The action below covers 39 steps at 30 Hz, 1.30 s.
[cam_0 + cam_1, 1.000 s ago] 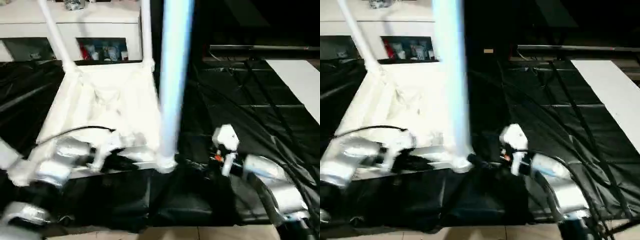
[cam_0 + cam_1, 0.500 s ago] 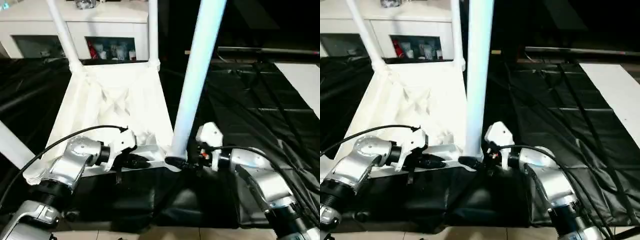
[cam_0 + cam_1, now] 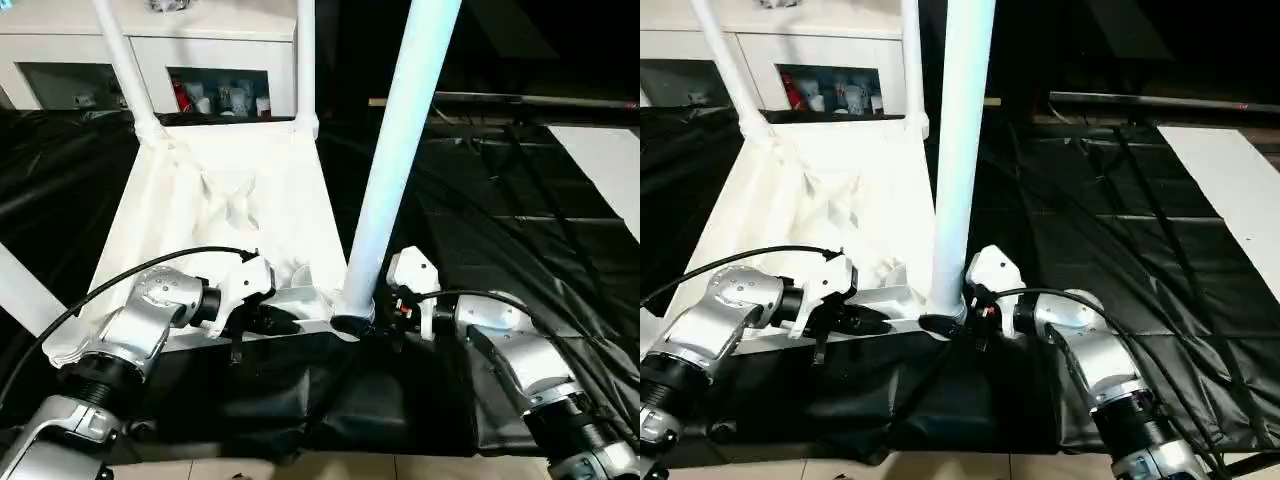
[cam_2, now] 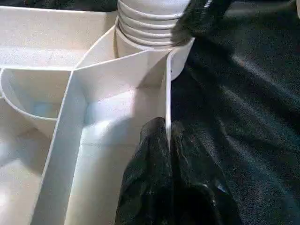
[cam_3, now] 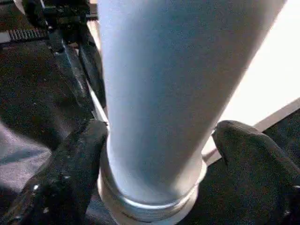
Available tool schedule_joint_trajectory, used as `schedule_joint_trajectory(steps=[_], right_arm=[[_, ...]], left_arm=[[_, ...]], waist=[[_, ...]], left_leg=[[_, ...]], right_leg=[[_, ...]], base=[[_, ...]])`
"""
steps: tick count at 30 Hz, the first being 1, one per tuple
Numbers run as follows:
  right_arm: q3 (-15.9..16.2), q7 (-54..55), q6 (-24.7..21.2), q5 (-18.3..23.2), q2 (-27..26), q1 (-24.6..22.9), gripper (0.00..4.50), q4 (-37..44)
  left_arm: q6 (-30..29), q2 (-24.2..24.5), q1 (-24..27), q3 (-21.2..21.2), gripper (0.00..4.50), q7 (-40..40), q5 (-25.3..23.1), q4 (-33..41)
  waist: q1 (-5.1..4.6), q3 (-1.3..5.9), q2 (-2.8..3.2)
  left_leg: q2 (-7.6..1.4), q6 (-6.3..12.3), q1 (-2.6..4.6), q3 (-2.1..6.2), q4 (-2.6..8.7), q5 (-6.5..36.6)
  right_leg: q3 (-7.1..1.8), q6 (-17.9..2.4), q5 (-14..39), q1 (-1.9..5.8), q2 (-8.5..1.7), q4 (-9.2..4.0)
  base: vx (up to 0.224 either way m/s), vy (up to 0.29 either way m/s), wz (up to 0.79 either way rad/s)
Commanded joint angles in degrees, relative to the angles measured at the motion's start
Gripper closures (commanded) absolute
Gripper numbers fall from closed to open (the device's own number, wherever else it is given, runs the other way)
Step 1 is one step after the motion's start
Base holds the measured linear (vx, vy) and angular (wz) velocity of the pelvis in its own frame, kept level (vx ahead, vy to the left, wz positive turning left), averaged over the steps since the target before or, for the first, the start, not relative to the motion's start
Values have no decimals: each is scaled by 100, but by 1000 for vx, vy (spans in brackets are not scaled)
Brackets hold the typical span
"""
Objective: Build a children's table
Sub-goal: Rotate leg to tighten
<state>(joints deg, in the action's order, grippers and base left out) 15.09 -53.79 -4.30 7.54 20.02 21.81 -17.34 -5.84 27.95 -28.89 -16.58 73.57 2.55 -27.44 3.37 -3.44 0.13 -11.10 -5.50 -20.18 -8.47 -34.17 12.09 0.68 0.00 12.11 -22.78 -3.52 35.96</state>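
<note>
The tabletop (image 3: 215, 215) lies upside down on black sheeting (image 3: 500, 230), legs up. The left gripper (image 4: 168, 140) is clamped on its near rim — at nine o'clock from the near-right leg (image 3: 395, 170). The right gripper (image 5: 161, 140) straddles that leg's base at its corner socket (image 4: 150, 44), fingers (image 5: 70, 168) spread wide — touching or not, I cannot tell.

**Black sheeting underfoot, a white cabinet at the back**

Glossy black sheeting (image 3: 520, 240) covers the floor here, creased and crossed by straight fold lines that catch the light. Along the far side stands a low white cabinet (image 3: 215, 45) with glass doors; small colourful items (image 3: 215, 98) sit behind the glass. To the right a flat white board (image 3: 1230, 190) lies on the sheeting. Pale floor (image 3: 400, 470) shows at the near edge. Beyond, the room falls into darkness.
</note>
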Motion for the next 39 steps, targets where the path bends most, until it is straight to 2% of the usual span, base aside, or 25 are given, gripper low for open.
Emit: schedule_joint_trajectory(steps=[1, 3, 5, 11, 16, 19, 22, 26, 27, 28, 29, 30, 31, 32, 34, 35, 37, 39], right_arm=[[7, 16, 166, -110, 18, 129, 74, -139], [31, 25, 260, -160, 15, 155, 107, -220], [-4, 33, 269, -131, -29, 198, 114, -287], [6, -10, 384, -158, -57, 261, 173, -433], [14, 21, 414, -203, -68, 190, 183, -491], [-124, 339, 254, -172, -205, 134, 185, -584], [-153, 404, 233, -164, -237, 134, 185, -610], [-153, 404, 233, -164, -237, 134, 185, -610], [-245, 625, 182, -144, -345, 135, 185, -703], [-435, 1430, 137, -141, -838, 289, 185, -1050], [-556, 2101, 139, -170, -1259, 456, 185, -1371], [-556, 2101, 139, -170, -1259, 456, 185, -1371], [-638, 2742, 165, -208, -1697, 673, 186, -1725], [-645, 2831, 168, -213, -1765, 713, 187, -1782], [-603, 3004, 177, -225, -2014, 880, 187, -1939], [-594, 3006, 175, -223, -2038, 896, 188, -1944], [-584, 3000, 164, -270, -2097, 927, 188, -1916], [-717, 3124, 177, -356, -2149, 979, 188, -2018]], left_arm=[[-71, -10, 45, -85, 450, -41, -105, -171], [-60, 2, 33, -76, 450, -39, -100, -193], [-79, 27, 27, -62, 450, -47, -97, -173], [-139, 84, 69, -65, 450, -27, -90, -91], [-156, 124, 113, -88, 450, -50, -130, -87], [-188, 80, 131, -63, 450, -300, -219, -147], [-186, 62, 128, -55, 450, -360, -236, -165], [-186, 62, 128, -55, 450, -360, -236, -165], [-225, -7, 118, -28, 450, -551, -277, -213], [-528, -349, 28, 45, 450, -1126, -326, -202], [-777, -661, -83, 116, 450, -1633, -363, -219], [-777, -661, -83, 116, 450, -1633, -363, -219], [-1013, -1013, -237, 197, 450, -2155, -381, -248], [-1040, -1072, -269, 211, 450, -2237, -381, -258], [-1045, -1309, -432, 219, 450, -2356, -325, -298], [-1045, -1325, -447, 209, 450, -2338, -316, -291], [-1037, -1295, -465, 141, 450, -2233, -333, -211], [-1139, -1262, -455, 183, 450, -2331, -446, -164]], waist=[[-40, 194, -66], [-40, 190, -60], [-49, 173, -79], [-67, 159, -87], [-84, 114, -91], [-104, 69, -110], [-124, 72, -110], [-134, 77, -110], [-137, 64, -113], [-141, 7, -74], [-173, 18, -82], [-203, 5, -92], [-197, 16, -135], [-200, 17, -114], [-193, -7, -144], [-192, -4, -135], [-182, 19, -133], [-184, 30, -132]], left_leg=[[-123, 148, -36, -50, 508, 1185], [-130, 139, -24, -53, 513, 1213], [-132, 147, -38, -51, 525, 1207], [-139, 155, -31, -61, 538, 1155], [-150, 138, -31, -58, 568, 1303], [-152, 119, -29, -56, 592, 1424], [-152, 81, -19, -46, 615, 1499], [-157, 146, -25, -66, 617, 1285], [-160, 154, -27, -68, 621, 1260], [-155, 132, -43, -69, 637, 1285], [-157, 85, -39, -85, 639, 1314], [-132, -54, -36, -64, 646, 1409], [-118, -96, -41, -46, 648, 1395], [-125, -94, -29, -47, 648, 1367], [-124, -12, -49, -45, 656, 1280], [-125, 7, -42, -56, 652, 1249], [-129, 82, -49, -76, 632, 939], [-118, 119, -55, -94, 611, 716]], right_leg=[[-195, -1089, 1405, 202, -320, -512], [-198, -1080, 1479, 191, -328, -527], [-198, -1075, 1440, 191, -318, -522], [-207, -1136, 1348, 191, -326, -530], [-213, -1117, 1553, 169, -324, -556], [-220, -1039, 1819, 141, -327, -590], [-220, -946, 2085, 140, -337, -619], [-219, -1001, 1746, 148, -326, -612], [-218, -1020, 1685, 143, -324, -609], [-223, -1027, 1682, 115, -323, -616], [-228, -1054, 1702, 113, -324, -618], [-217, -1062, 2053, 101, -338, -637], [-210, -908, 2400, 129, -347, -650], [-223, -890, 2441, 114, -361, -662], [-222, -812, 2308, 113, -340, -669], [-227, -816, 2201, 107, -335, -669], [-219, -921, 1428, 136, -313, -610], [-213, -1043, 885, 164, -298, -564]], base=[[0, 0, 0], [0, 0, 0], [0, 0, 0], [0, 0, 0], [0, 0, 0], [0, 0, 0], [0, 0, 0], [0, 0, 0], [0, 0, 0], [0, 0, 0], [0, 0, 0], [0, 0, 0], [0, 0, 0], [0, 0, 0], [0, 0, 0], [0, 0, 0], [0, 0, 0], [0, 0, 0]])
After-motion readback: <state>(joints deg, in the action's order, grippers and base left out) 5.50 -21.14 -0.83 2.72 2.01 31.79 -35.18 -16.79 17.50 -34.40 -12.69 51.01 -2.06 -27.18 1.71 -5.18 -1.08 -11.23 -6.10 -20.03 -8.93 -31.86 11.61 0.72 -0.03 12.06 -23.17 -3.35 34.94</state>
